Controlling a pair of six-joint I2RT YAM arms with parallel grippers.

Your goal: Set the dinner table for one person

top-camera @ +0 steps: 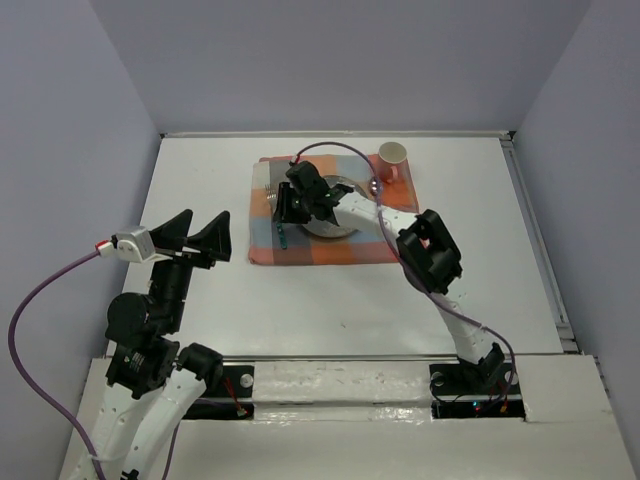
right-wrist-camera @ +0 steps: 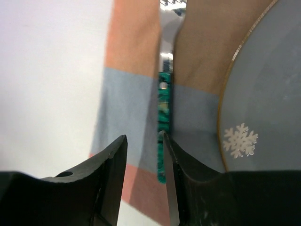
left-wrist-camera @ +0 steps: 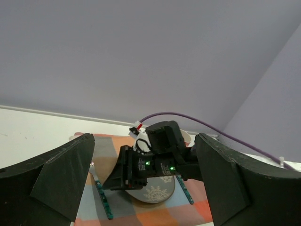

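Counter is the big white top running out from the arm bases under both tools, and honestly the setting looks mostly done.

Nearest in, the left tool hangs over bare counter with its jaws spread wide and nothing in them. It's well short of the cloth and looks like it has no part in this step.

Further out, the right tool is reaching over the checked cloth, jaws partway apart. Right below it a green-handled piece of cutlery lies flat on the cloth. The handle runs close along the inside of one finger; I can't tell if it touches, but it doesn't look clamped. My guess is this piece is being set down or has just been placed. It's a fork, I can see from the tines.

Just to the side of that tool is the plate, grey with a snowflake on it, beside the handle and not overlapping it. On the far side of the plate from the tool there's a second green handle, also flat on the cloth. Beyond the tool, at the cloth's far corner, stands the cup, upright.

So cloth, plate, cup and cutlery on both sides all look in place. What's left, I reckon: lift the right tool clear without nudging the handle. I see no napkin, if that even counts.
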